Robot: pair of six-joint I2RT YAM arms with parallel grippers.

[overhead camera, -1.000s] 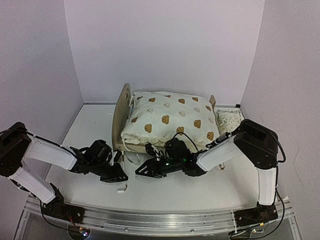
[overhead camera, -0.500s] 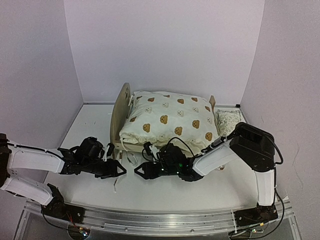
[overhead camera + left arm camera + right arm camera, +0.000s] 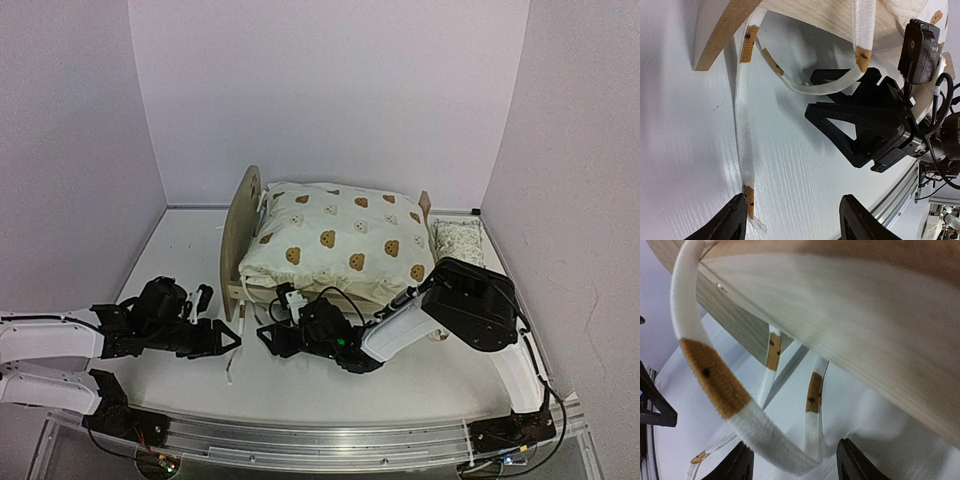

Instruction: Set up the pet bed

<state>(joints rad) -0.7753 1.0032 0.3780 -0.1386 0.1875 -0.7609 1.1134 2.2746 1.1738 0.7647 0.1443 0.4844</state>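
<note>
**Pet bed.** We find the pet bed at the middle of the bench, toward the back wall. Its tall rounded headboard stands at the left of the top view and its low footboard at the right. A cream quilt printed with brown bear faces lies puffed over the frame and covers the sleeping surface. A small green-patterned pillow lies just past the footboard, outside the frame. White ties with tan patches hang from the quilt's near edge, down the front of the frame and onto the bench.

**Left hand.** The left hand sits low over the bench in front of the headboard corner, pointing toward the other arm. Its fingers are spread wide and pinch nothing. In the left wrist view one long tie runs from the frame's corner across the bench. Its tan-patched end lies right beside one finger, and we cannot tell whether it touches.

**Right hand.** The right hand sits low in front of the near rail, facing the left hand tip to tip, with a small gap between them. Its jaws stand apart and grip nothing. In the right wrist view a looped tie curves close to the camera and dips toward the space between the fingers, unpinched. The left wrist view shows a tie loop crossing this hand's upper finger.
</note>
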